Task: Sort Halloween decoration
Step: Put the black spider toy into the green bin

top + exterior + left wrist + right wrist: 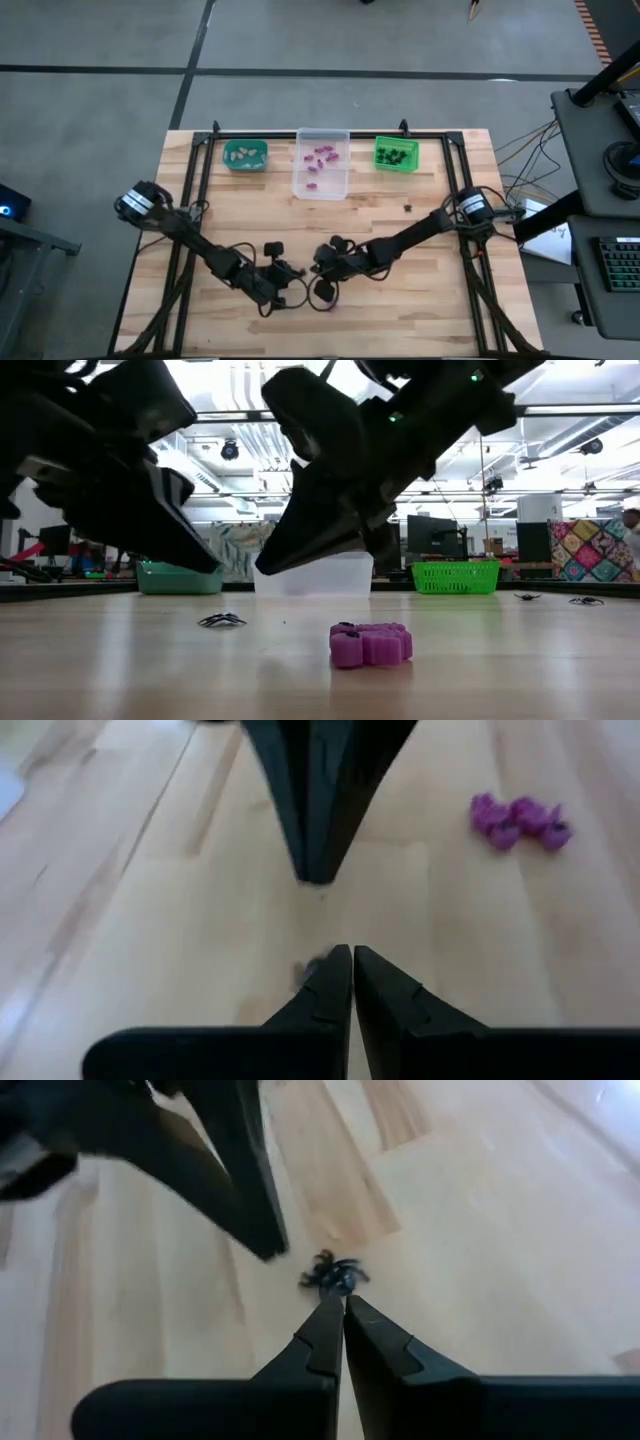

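a purple trinket (371, 644) and a black spider (333, 1274) are seen on bare tabletop (420, 310), near its front edge, between the clenched left hand (297, 275) and clenched right hand (316, 267).

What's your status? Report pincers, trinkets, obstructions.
Both pincers shut, empty, tips facing near table front: left, right. Black spider and purple trinket loose on table. Nothing blocking.
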Motion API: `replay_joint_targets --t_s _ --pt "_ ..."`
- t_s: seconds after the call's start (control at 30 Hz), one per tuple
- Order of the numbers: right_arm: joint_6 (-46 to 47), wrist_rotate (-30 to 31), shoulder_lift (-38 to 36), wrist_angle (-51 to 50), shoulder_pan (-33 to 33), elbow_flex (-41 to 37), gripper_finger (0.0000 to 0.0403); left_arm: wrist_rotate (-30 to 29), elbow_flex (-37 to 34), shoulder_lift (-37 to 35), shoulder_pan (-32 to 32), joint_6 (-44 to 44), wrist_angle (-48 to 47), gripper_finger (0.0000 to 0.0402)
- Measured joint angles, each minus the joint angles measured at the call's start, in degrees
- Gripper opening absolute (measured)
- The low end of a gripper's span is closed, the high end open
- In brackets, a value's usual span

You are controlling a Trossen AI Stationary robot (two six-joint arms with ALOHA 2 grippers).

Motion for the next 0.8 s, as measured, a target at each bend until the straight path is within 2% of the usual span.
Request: replay_joint_targets --t_s 0.13,0.27,0.4,0.63,0.8 --pt "-4.6 -0.4 -0.3 -2.4 -0.2 0.2 0.0017 -1.4 -0.2 -2.2 0.1 -5.2 -3.0 0.0000" --pt "-10.1 -0.2 -3.9 -9.7 0.4 0.1 0.0024 0.4 0.3 -2.1 0.0 -8.9 -3.4 0.0019" --pt "-14.4 2.4 -7.9 -15.0 0.7 0.2 0.0023 0.6 0.9 -0.6 -0.3 -9.1 -3.1 0.0066" --pt "-16.1 5.6 -9.3 -14.9 0.8 -0.8 0.0022 -1.6 1.1 3.8 -0.3 -10.1 -2.7 0.0163" --pt "-16.2 5.8 -8.4 -12.4 0.8 -2.4 0.0022 -3.3 1.1 6.1 -0.2 -11.2 -2.3 0.0192"
